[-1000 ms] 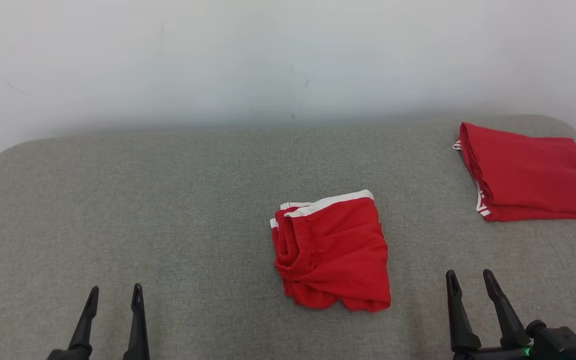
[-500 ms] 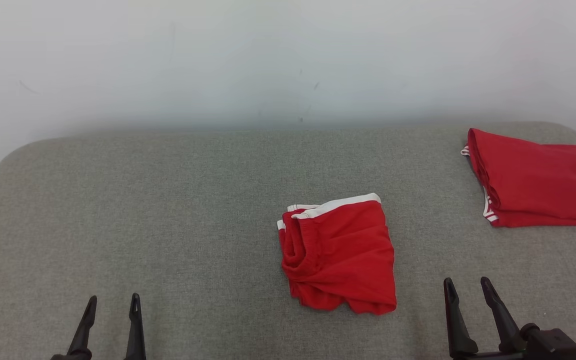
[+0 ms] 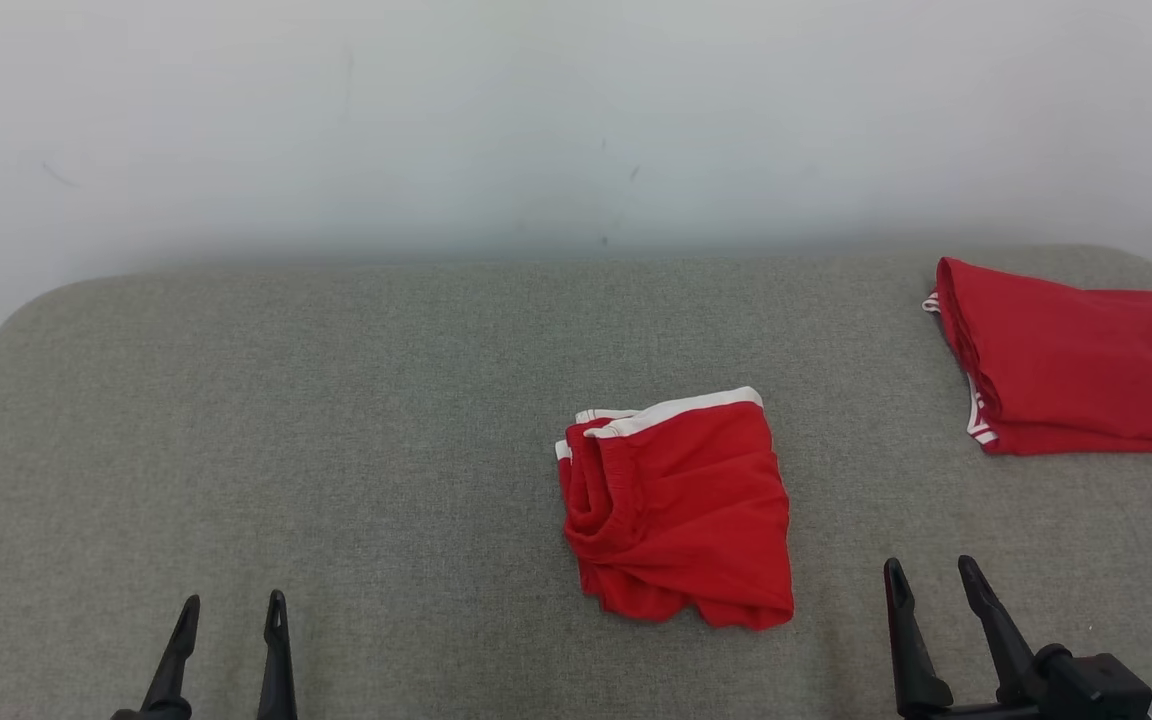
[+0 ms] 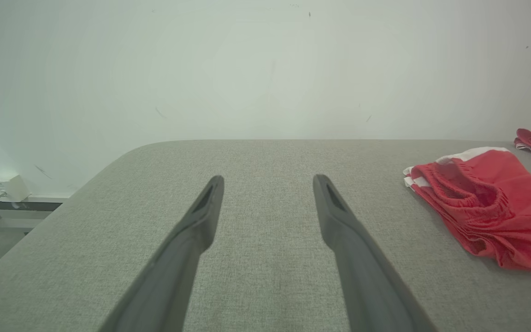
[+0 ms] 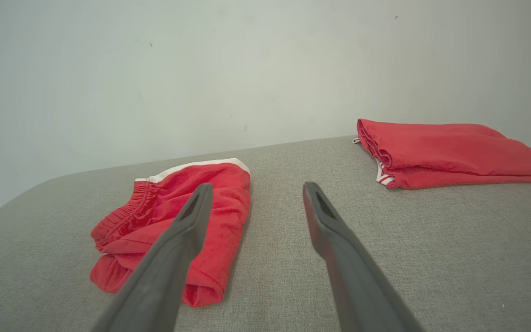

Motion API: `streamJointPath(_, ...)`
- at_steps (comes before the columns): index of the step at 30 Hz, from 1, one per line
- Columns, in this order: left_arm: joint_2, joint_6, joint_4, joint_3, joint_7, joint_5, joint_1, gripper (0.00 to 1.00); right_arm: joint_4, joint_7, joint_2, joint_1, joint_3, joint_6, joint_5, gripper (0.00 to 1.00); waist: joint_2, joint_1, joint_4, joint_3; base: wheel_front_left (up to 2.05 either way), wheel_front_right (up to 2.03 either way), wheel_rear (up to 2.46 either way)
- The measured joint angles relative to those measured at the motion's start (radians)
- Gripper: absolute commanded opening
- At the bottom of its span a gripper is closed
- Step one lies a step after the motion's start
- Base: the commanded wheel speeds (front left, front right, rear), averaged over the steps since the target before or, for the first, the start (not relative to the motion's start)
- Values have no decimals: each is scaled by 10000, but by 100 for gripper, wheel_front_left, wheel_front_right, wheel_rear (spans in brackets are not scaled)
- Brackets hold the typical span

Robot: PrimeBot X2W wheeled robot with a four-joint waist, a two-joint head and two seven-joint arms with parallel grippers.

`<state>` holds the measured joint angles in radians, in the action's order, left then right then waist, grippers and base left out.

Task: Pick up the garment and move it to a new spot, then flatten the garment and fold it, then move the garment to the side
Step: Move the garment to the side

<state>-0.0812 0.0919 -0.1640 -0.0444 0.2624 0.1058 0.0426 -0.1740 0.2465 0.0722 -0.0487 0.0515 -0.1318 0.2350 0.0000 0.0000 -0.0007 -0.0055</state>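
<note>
The garment (image 3: pixel 681 510), red shorts with a white band along the far edge, lies folded into a compact bundle on the grey fabric worktop (image 3: pixel 336 400). It sits a little right of centre and nearer the front than the back. Its gathered waistband faces the robot's left, stacked in soft ridges, and the near edge is rumpled rather than crisp. Nothing touches it.

The right gripper (image 3: pixel 930 565) is at the lower right, just beside the garment's near right corner but clear of it. Its jaws stand moderately apart with nothing between them. In the right wrist view the gripper (image 5: pixel 257 186) hovers above the cloth surface, the left finger crossing in front of the garment (image 5: pixel 228 198) and bare worktop showing in the gap.

The left gripper (image 3: pixel 233 600) is at the lower left, well apart from the garment, with a wide stretch of grey worktop between them. Its jaws are spread about as far as the right's and are empty too. In its own wrist view the garment (image 4: pixel 486 203) lies off to the right of the fingers.

At the far right corner of the worktop rests a second red garment (image 3: pixel 1066 355), folded flat, with white trim at its left edge. Behind everything stands a pale wall (image 3: pixel 536 120) with a few faint scuffs.
</note>
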Motion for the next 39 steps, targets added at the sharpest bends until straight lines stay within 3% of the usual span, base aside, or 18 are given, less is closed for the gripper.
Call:
streamJointPath(12, -25, -50, -48, 115, -2, 159, -6, 100, -313, -280, 19, 286, 52, 0, -96, 100, 0, 0, 86, 7, 0, 0, 0)
streamJointPath(22, 42, -61, -21, 466, 0, 211, -201, 100, -1221, -1312, 326, 2290, 157, 0, -265, 100, 0, 0, 468, 260, 0, 0, 0)
streamJointPath(31, 56, -36, -228, 619, 0, 328, -626, 100, -2999, -2431, 401, 3917, 19, 0, -527, 100, 0, 2, 934, 744, 0, 0, 0)
streamJointPath(39, 86, -15, -226, 686, 0, 366, -996, 100, -4738, -2460, 295, 4654, -136, 0, -606, 100, 1, 2, 1233, 1189, 0, 0, 0)
